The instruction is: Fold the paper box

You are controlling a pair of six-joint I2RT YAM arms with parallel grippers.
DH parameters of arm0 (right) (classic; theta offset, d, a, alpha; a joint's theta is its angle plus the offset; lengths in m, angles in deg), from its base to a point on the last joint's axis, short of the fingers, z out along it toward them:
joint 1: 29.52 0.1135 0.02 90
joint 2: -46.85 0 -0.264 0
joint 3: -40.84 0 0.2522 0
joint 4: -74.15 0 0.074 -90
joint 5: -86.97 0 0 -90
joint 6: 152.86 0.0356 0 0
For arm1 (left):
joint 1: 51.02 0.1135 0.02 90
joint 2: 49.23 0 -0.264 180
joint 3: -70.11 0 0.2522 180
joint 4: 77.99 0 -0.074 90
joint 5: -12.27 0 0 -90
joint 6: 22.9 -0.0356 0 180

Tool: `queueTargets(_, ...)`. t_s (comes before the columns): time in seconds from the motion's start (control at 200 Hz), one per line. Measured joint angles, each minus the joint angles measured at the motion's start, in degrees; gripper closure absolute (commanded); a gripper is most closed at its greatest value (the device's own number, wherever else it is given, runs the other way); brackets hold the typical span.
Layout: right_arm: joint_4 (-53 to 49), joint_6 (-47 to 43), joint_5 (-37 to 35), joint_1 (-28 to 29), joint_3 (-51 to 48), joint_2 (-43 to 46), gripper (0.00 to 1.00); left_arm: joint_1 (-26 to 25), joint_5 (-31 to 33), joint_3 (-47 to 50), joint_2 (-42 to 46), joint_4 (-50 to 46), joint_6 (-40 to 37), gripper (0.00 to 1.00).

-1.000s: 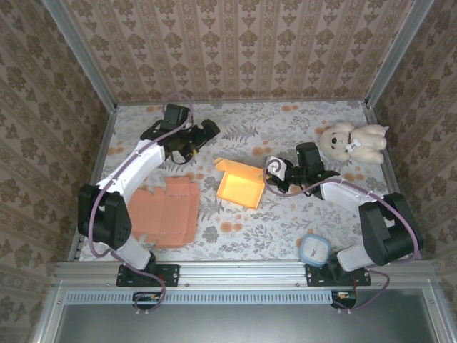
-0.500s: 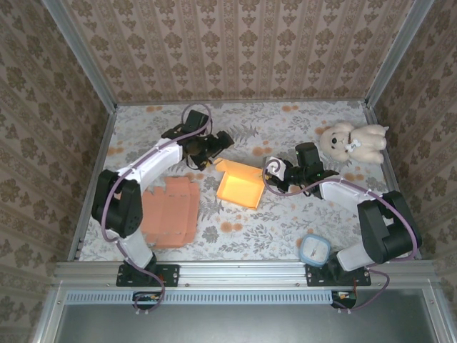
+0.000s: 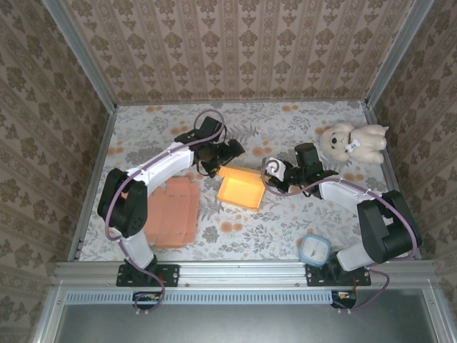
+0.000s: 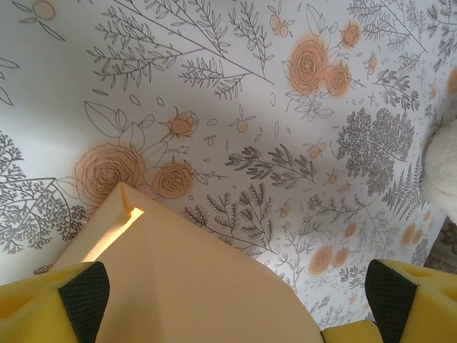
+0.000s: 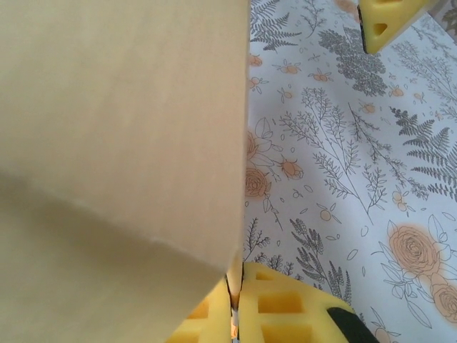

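The left arm point(image 3: 161, 163) had swung in from just left of the box within the last second. That carried the left gripper point(image 3: 230, 152) to the far left corner of the box point(image 3: 241, 190). This likely meant the approach was over and the fold of that corner came next. The arm lay stretched low across the table, elbow bent, wrist turned toward the box.

The box sat partly formed, directly under and between the left jaws on one side and pinched by the right gripper point(image 3: 274, 179) on the other. The left jaws stood wide open and held nothing. In the left wrist view, the raised corner flap point(image 4: 128, 214) lay between them, nearer the left pad. The right jaws had stayed closed tight on the box's far right corner, steadying it.
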Motion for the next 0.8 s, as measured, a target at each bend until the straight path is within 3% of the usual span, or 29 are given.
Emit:
queueTargets(0.17,-1.3,-1.1,-2.1,0.5,0.1,-0.5,0.87,-1.6,1.3,0.1,0.0,0.1,1.3,0.12)
queueTargets(0.325,-2.9,-1.5,-4.3,1.2,0.1,-0.8,0.78,-2.8,3.5,0.5,0.0,0.1,1.6,0.16)
queueTargets(0.8,-6.4,-2.5,-11.4,5.2,0.8,0.0,0.76,-3.9,6.8,9.2,1.4,2.4,4.0,0.32)
